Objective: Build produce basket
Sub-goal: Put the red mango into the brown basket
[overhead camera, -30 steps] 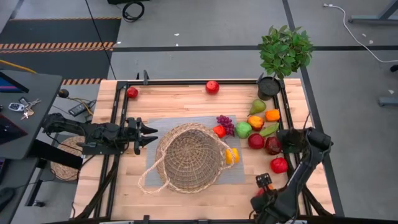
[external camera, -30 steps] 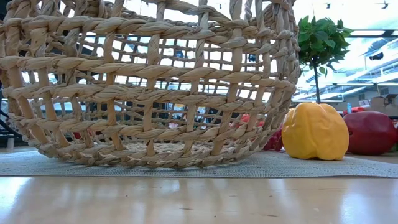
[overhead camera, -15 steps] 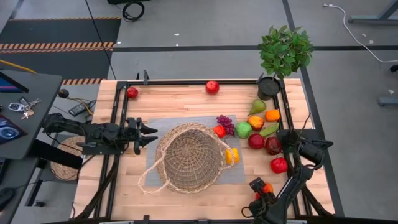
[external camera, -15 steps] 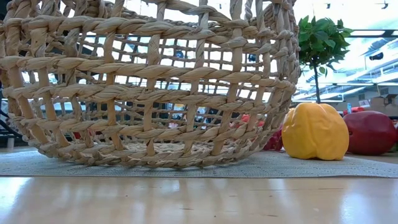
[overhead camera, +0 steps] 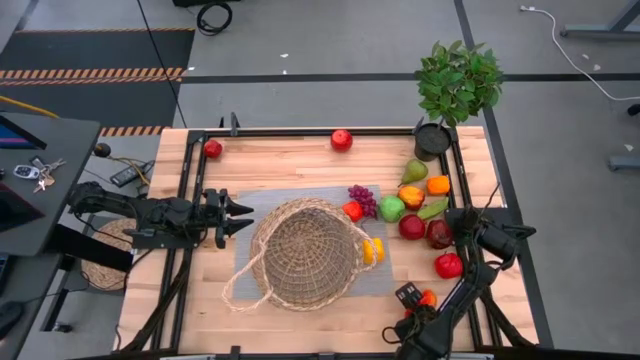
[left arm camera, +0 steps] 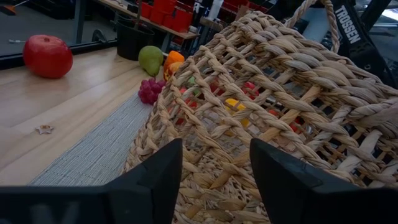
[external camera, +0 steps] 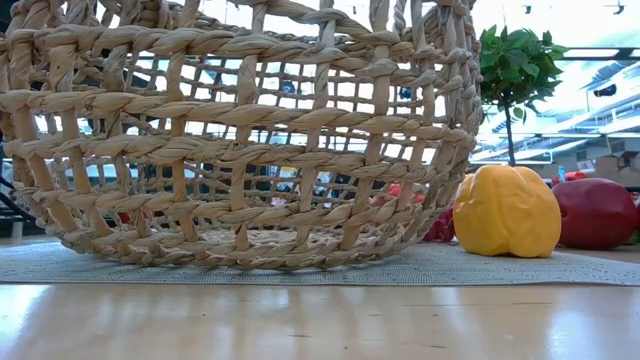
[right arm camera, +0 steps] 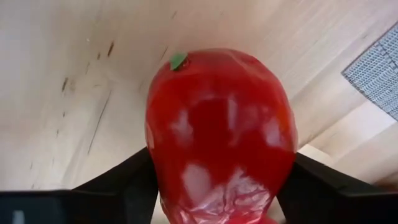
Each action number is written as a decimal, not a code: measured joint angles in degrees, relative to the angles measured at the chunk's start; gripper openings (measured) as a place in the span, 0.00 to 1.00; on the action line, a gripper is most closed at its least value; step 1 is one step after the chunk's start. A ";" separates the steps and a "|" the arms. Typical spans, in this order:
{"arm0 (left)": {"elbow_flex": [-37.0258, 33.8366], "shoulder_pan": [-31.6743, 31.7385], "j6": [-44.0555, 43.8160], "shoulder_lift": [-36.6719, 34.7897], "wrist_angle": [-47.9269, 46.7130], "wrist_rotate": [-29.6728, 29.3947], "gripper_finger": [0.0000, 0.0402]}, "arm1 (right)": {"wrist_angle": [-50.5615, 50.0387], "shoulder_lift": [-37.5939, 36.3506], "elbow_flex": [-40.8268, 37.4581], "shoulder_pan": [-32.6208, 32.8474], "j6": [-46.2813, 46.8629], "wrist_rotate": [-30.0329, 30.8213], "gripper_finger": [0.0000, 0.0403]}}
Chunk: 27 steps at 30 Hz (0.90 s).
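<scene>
Right wrist view: right hand (right arm camera: 217,186) clasping red-orange fruit (right arm camera: 221,134) (left hand (left arm camera: 211,168) part open, by basket (left arm camera: 292,118)).

text: "TROSSEN" | on: dark robot arm (left arm camera: 356,31) (white lettering)

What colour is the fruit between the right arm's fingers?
Glossy red-orange fruit with a small green tip, clearest in the right wrist view.

Two dark arms, black jointed links, matte black wedge fingers (left arm camera: 152,180), white TROSSEN lettering on one black link
</scene>
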 joint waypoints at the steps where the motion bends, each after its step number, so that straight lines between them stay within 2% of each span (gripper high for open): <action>1: 0.02 0.02 0.00 0.02 0.00 0.00 0.49 | 0.06 -0.13 -0.05 -0.19 0.06 0.04 0.66; 5: 0.01 0.00 0.00 0.02 0.00 0.00 0.49 | 0.55 -1.51 -0.11 -0.71 2.75 2.03 0.67; 20: 0.02 0.02 0.02 0.02 0.02 0.00 0.48 | 1.48 -16.33 -0.09 -0.80 20.15 22.30 0.67; 27: 0.02 0.02 0.00 0.02 0.02 0.00 0.49 | 10.86 -21.96 -0.07 -1.24 22.94 29.08 0.67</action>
